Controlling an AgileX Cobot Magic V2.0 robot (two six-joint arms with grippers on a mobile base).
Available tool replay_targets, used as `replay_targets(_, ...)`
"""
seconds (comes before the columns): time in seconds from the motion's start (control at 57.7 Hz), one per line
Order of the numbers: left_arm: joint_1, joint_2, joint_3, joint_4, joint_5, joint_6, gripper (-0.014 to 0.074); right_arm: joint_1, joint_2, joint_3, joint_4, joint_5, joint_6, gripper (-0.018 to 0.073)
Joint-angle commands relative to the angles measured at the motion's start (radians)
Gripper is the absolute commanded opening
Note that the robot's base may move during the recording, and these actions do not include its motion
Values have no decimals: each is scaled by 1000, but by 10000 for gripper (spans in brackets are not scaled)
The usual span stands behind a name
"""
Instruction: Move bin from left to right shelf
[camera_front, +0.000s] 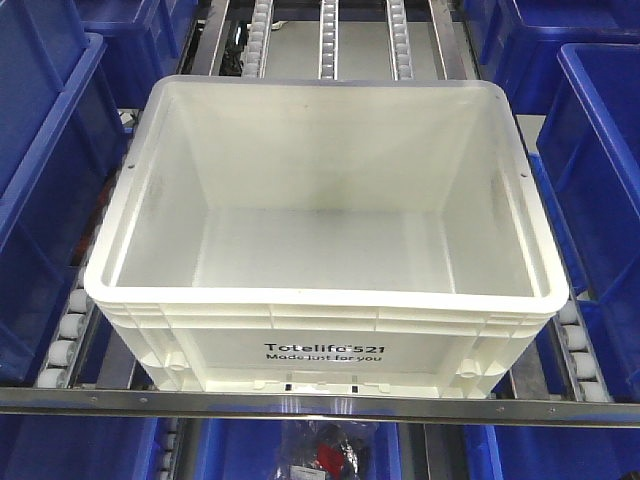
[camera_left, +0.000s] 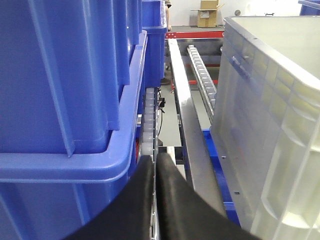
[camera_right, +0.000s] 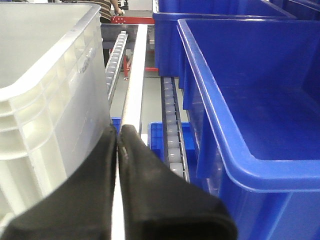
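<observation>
White plastic tote (camera_front: 330, 345), printed "Totelife 521", sits on the roller lane, its front rim at the shelf's metal edge bar (camera_front: 320, 405) — blue bins (camera_front: 40, 200) hem both sides. The left gripper (camera_left: 156, 162) and right gripper (camera_right: 118, 134), each with fingers pressed together, sit in the narrow side gaps beside its walls.

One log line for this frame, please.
bin: empty, on roller shelf | left hand: shut, left of bin | right hand: shut, right of bin
</observation>
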Motion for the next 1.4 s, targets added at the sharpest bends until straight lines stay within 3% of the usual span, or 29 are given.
replay_targets(0.0,-2,-15,20,0,-70,-8,-6,-4,-10,19,-1,-73,-7,-8)
replay_targets(0.901,-2,-15,20,0,-74,-8,-6,-4,-10,17,-8,-108,-7,-8)
replay_targets(0.988,-2,-15,19,0,-130,-10,-6,-4,-10,17,-10,-222,-2,-8)
replay_targets(1.075,-2,-15,6,-8,-268,-18,-6,-4,-10,14,-9,-345,0,-8)
replay_targets(1.161,-2,-15,-45,-7,-336,-70,-6,-4,-10,-17,-9,-371,12,-8)
replay_targets(1.265,-2,11,-143,0,-288,-90,-6,-4,0,-107,-10,-312,47,-8)
replay_targets(1.387,-2,118,-316,50,-130,-89,-6,-4,85,-245,-10,-178,52,-8)
